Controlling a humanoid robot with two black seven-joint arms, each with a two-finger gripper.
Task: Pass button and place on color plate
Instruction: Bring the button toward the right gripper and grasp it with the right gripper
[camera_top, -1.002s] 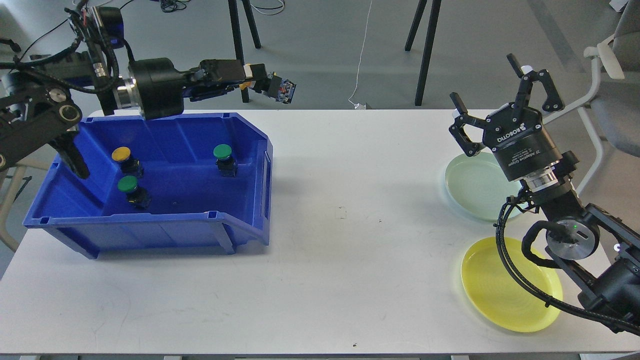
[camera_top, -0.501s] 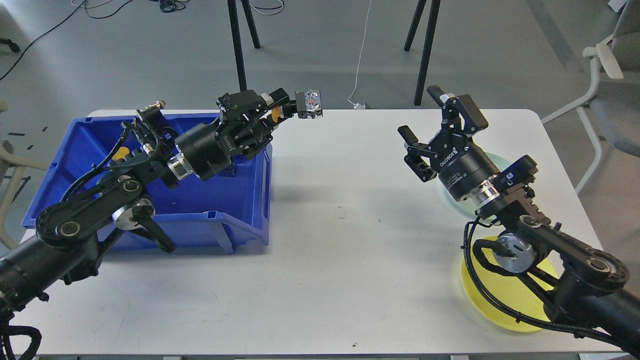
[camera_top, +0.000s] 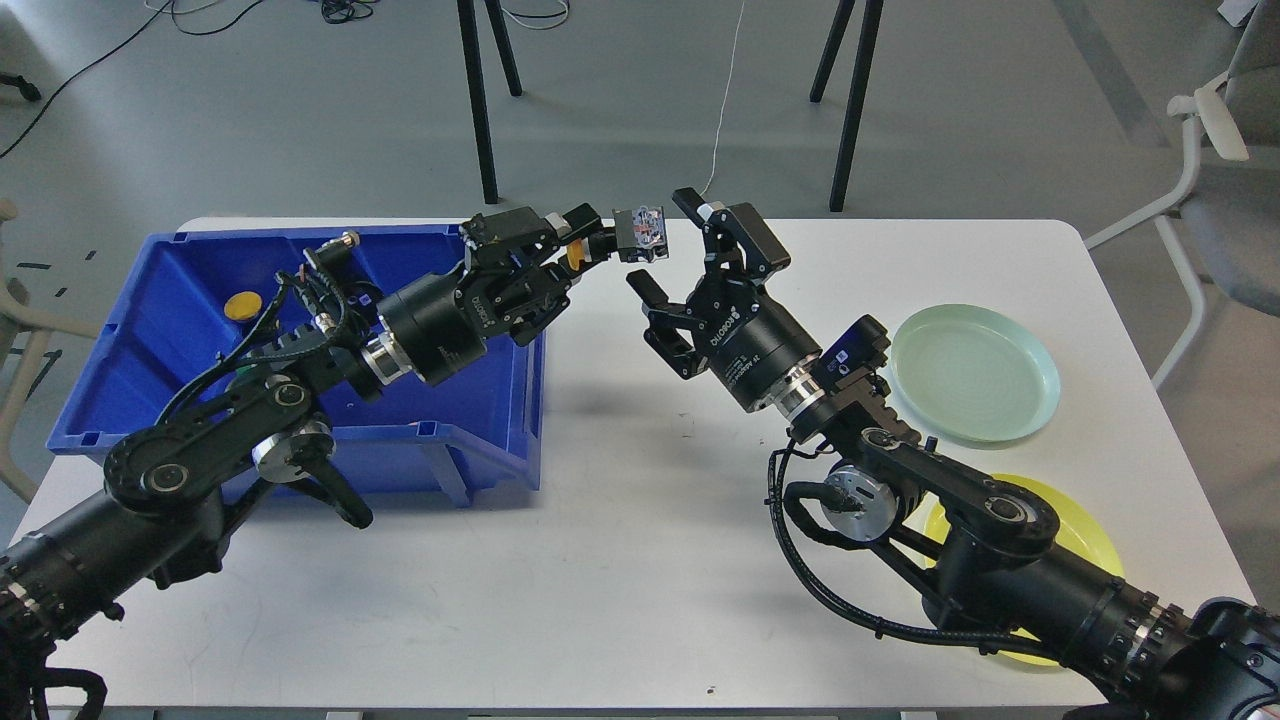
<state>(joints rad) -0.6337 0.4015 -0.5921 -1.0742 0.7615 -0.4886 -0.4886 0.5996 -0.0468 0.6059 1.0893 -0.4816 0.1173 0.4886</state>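
My left gripper (camera_top: 588, 243) is shut on a button (camera_top: 640, 232) with a yellow cap, its grey contact block pointing right, held above the table's far edge just right of the blue bin (camera_top: 150, 300). My right gripper (camera_top: 668, 258) is open, its fingers (camera_top: 738, 232) spread around the button's free end, not closed on it. A pale green plate (camera_top: 975, 372) lies at the right. A yellow plate (camera_top: 1085, 530) lies nearer the front right, partly hidden by my right arm.
Another yellow-capped button (camera_top: 243, 305) lies in the bin; my left arm hides most of the bin floor. The white table (camera_top: 640, 580) carries everything. Black stand legs (camera_top: 480, 100) and a chair (camera_top: 1225, 200) stand behind the table.
My left gripper carried the button rightward from above the bin. My right gripper swung left from over the plates to meet it, uncovering the green plate.
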